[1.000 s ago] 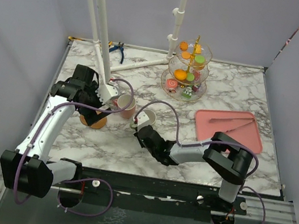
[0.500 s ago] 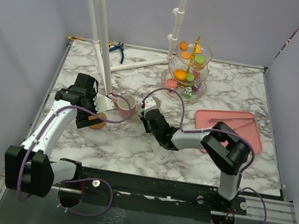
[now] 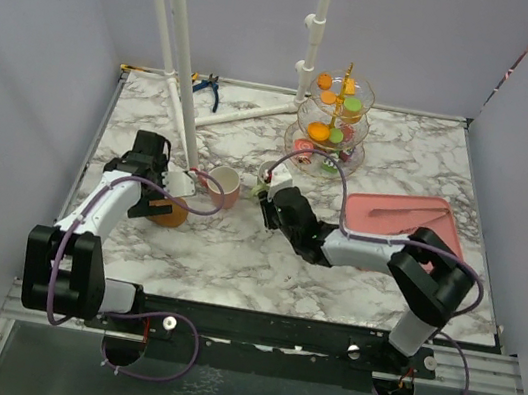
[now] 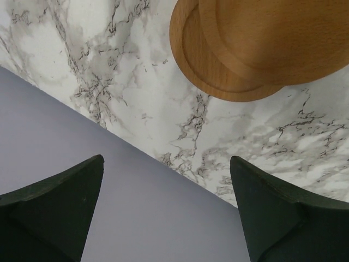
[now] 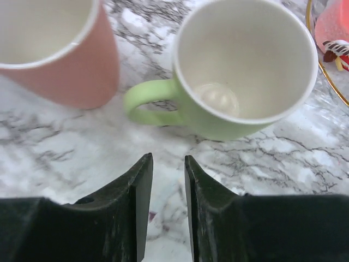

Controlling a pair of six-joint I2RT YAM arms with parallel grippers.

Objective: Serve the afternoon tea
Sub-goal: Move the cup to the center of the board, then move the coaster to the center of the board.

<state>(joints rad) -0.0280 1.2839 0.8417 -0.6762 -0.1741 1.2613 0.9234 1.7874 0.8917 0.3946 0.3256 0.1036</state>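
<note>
- Green mug [image 3: 268, 171], top view: upright on the marble bench [image 3: 234, 253], just beside the pink mug [image 3: 222, 188] and near the foot of the glass tiered stand [image 3: 331, 133], which holds small cakes at the far side.
  - Two wooden coasters [image 3: 170, 212] lie left of the mugs.
  - The pink tray [image 3: 406, 226] sits apart on the right.
- Arm poses, same view:
  - The right arm is stretched low across the bench, with the right gripper [image 3: 272, 187] right at the green mug.
  - The left arm is folded at the elbow, with the left gripper [image 3: 163, 196] beside the coasters.
- Left wrist view: jaws wide apart with nothing between them. The coasters are stacked slightly offset ahead of the fingertips and are not touched.
- Right wrist view: jaws only a narrow gap apart and empty. The green mug's handle points toward the pink mug, just ahead of the fingertips. Both mugs look empty.
- Handling, judged:
  - The mugs look glazed, so rigid, light, slippery and prone to chipping. Grip the handle, or pinch the wall over the rim.
  - The coasters are stiff and thin, so take them by the edge.
  - The stand is probably fragile.
</note>
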